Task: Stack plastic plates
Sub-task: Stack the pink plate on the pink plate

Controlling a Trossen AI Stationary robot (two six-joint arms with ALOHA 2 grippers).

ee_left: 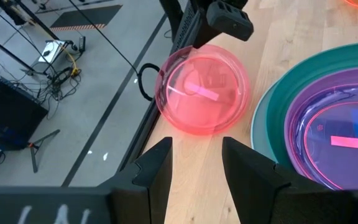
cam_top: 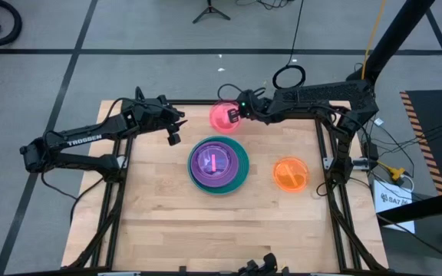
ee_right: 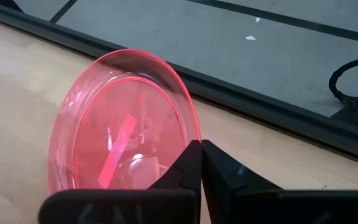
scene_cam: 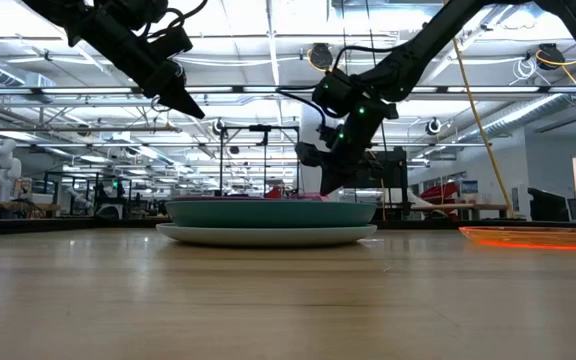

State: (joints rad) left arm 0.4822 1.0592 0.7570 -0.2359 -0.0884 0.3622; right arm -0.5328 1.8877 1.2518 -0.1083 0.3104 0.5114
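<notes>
The right pincer (cam_top: 235, 115) is pinched closed on the rim of a round translucent pink plastic plate (cam_top: 222, 116), at the far edge of the wooden tabletop (cam_top: 159, 207). The left pincer (cam_top: 173, 132), fingers apart and empty, hovers to the left of it. A stack of plates (cam_top: 219, 165), purple on teal, sits mid-tabletop. A round orange plastic plate (cam_top: 291, 174) lies to the stack's right.
</notes>
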